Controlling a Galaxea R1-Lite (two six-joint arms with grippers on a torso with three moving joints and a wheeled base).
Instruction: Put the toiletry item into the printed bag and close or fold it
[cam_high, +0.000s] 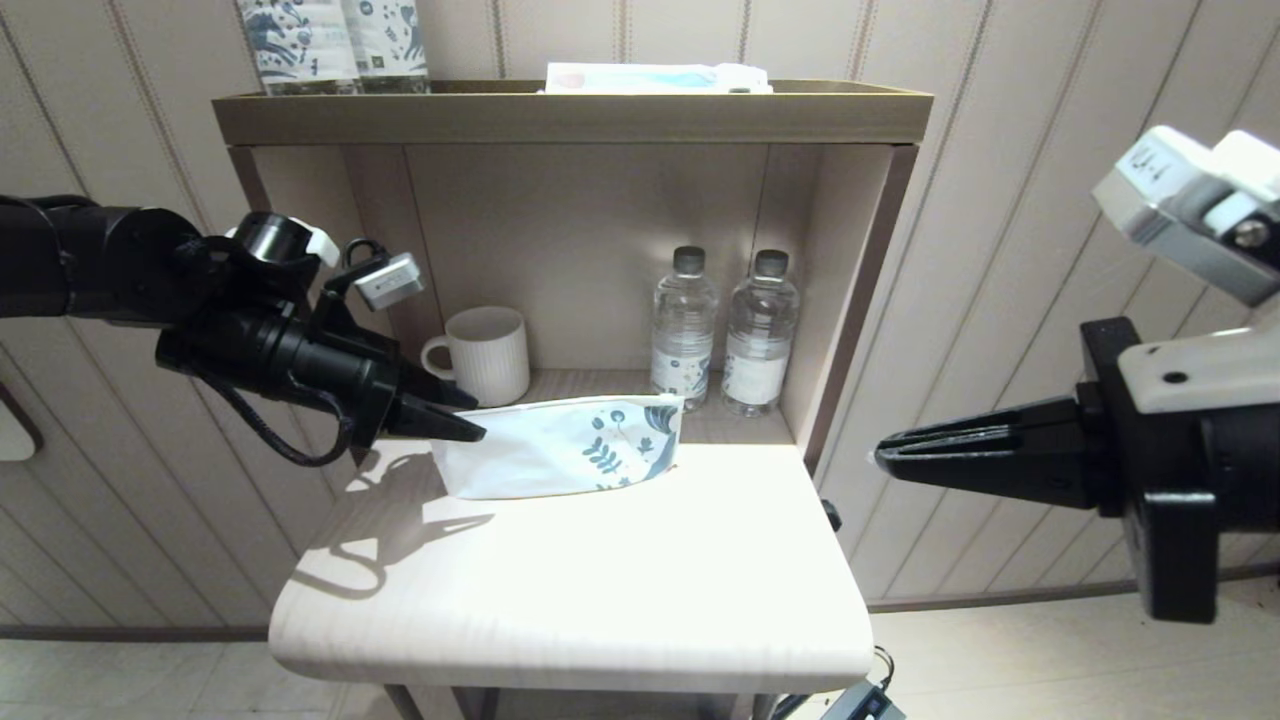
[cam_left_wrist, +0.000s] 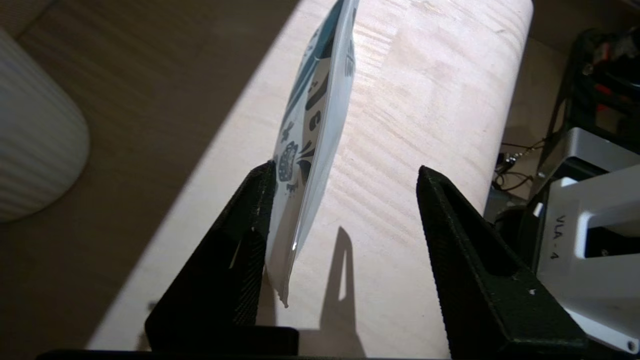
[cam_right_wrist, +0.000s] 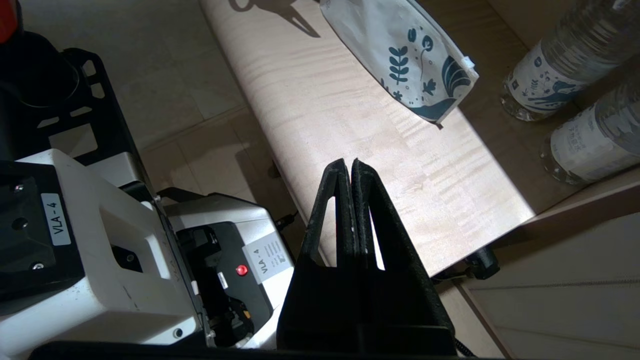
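Note:
The printed bag, white with blue leaf print at its right end, stands tilted on edge at the back of the pale table. My left gripper is at the bag's left end and is open. In the left wrist view the bag leans against one finger, and the other finger stands well apart from it. My right gripper hangs off the table's right side, shut and empty, as the right wrist view confirms. The toiletry item is the printed bag.
A white ribbed mug and two water bottles stand in the shelf niche behind the bag. On the shelf top are printed bottles and a flat packet. The robot base is below the right gripper.

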